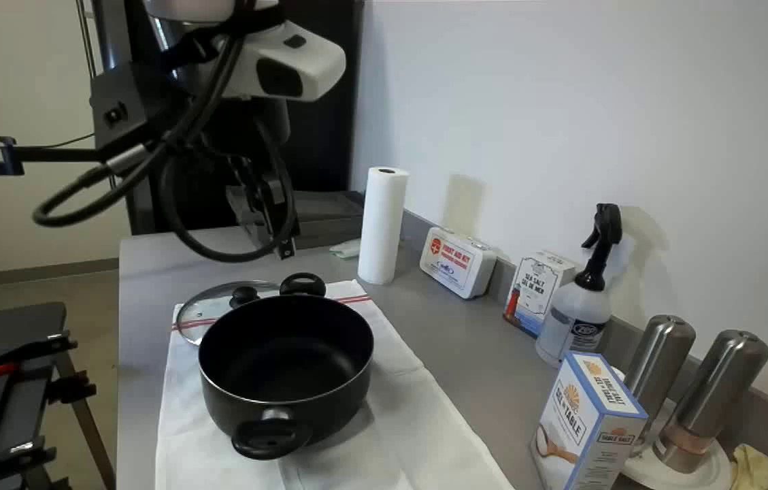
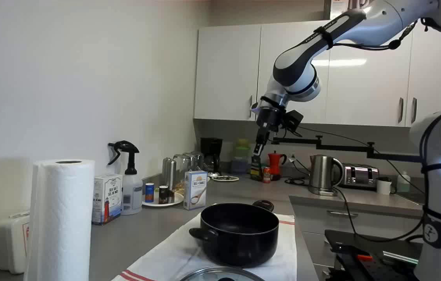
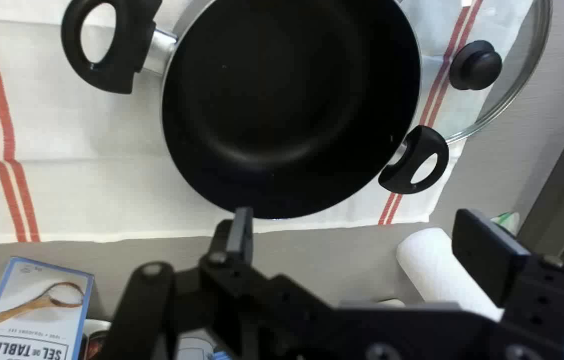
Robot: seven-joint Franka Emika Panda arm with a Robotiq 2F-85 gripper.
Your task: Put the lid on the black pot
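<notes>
Bench (image 1: 455,347) is carrying a towel (image 1: 394,435) near its room-side edge, the lid (image 1: 210,307) lying partly thereon beside the black pot (image 1: 288,354). Pincer (image 3: 354,220) is hanging spread, unladen; centring squarely over the knob (image 3: 477,67) appears advisable.

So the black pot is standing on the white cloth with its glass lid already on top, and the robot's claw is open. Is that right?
Not quite: the glass lid is not on top. The wrist view shows it lying beside the black pot. The pot does stand on the white cloth, and the claw is open.
</notes>
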